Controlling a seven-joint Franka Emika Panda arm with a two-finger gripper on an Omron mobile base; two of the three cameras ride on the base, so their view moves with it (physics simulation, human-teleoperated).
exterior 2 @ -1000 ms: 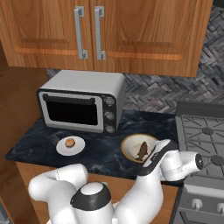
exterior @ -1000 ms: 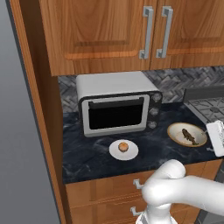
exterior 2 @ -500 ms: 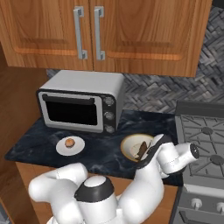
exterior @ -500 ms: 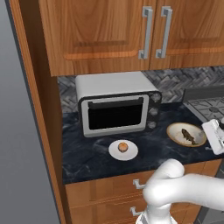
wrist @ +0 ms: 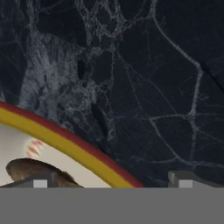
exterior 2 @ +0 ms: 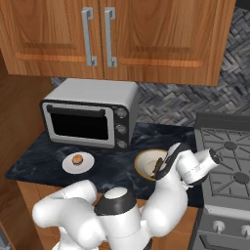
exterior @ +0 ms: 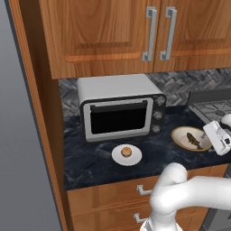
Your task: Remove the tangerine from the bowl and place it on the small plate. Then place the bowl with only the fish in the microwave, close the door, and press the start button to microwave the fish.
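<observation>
Hand over bowl rim
Hand (exterior 2: 158, 168) was released (holding nothing) above the bowl (exterior 2: 142, 163), fish (exterior: 194, 139) inside; tangerine (exterior: 127, 151) lay on the small plate (exterior: 118, 156) at 9 o'clock.

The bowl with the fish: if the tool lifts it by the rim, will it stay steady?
The bowl looks shallow and stiff, so it probably will not bend. Held by one edge it may tilt. The fish lies loose inside and could slide. The open tool straddles the rim.

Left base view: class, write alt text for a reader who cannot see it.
A small orange tangerine sits on a flat white plate before a silver toaster oven on dark marble counter. Right, the open gripper hovers by a cream bowl holding a brown fish.
</observation>
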